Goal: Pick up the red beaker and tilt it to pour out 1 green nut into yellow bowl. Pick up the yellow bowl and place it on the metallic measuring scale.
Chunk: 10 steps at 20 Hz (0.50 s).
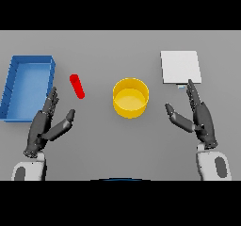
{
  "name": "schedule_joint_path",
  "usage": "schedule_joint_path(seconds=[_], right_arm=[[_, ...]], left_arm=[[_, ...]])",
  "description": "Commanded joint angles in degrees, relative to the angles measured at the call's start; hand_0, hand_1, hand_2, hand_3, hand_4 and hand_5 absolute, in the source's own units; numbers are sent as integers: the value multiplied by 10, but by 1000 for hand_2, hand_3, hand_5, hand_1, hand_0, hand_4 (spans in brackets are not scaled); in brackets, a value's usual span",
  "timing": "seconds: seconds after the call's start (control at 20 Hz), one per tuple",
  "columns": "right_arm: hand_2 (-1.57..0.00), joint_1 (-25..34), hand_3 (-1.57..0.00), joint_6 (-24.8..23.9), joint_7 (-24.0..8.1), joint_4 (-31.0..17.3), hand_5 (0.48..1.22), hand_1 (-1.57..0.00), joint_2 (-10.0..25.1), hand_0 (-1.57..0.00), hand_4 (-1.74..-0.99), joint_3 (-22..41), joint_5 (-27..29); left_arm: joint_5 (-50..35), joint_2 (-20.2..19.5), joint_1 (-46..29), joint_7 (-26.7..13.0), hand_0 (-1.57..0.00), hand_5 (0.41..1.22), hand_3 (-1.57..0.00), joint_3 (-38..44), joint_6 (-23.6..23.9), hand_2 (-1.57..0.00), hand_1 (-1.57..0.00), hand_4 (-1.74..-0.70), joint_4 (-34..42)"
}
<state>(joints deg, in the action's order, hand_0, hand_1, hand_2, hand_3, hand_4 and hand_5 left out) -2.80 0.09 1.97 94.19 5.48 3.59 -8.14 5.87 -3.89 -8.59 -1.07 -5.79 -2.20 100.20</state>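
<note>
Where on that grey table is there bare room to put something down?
The far strip of the grey table, behind the blue tray and the white square scale, is bare. So is the near middle, between the left hand and right hand, in front of the yellow bowl. It is tighter between tray, red beaker and left hand.

Left robot hand [43, 128]: dark grey, near black, with slim segmented fingers and a thicker thumb; lighter grey bands show at the segments. Right robot hand [201, 119]: same build and colour. Each sits on a white forearm shell with rounded edges. A dark grey oval inset marks the top of each shell near the wrist.
</note>
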Motion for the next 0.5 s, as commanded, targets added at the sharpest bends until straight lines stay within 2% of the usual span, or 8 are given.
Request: schedule_joint_path(seconds=[0.0, 0.2, 0.3, 0.45], right_arm=[[1, 1, 1, 9, 2, 4, 590, 1, -1, 1, -1225, -2, 14], [1, -8, 1, 28, 25, 8, 618, 1, 6, 1, -1284, -4, 30], [1, -10, 1, 31, 29, 3, 624, 1, 7, 1, -1292, -4, 29], [1, -1, 1, 34, 26, 1, 623, 1, 9, 1, -1295, -6, 32]], left_arm=[[4, 1, 0, -1, 1, 657, 1, -3, 1, 1, 1, -1179, 1], [4, 5, 6, -15, 1, 658, 1, -7, -2, 1, 1, -1183, -5], [13, 11, 39, -29, 1, 658, 1, -1, 10, 1, 1, -1193, -40], [21, 11, 82, -17, 1, 664, 1, 13, 20, 1, 1, -1211, -98]])
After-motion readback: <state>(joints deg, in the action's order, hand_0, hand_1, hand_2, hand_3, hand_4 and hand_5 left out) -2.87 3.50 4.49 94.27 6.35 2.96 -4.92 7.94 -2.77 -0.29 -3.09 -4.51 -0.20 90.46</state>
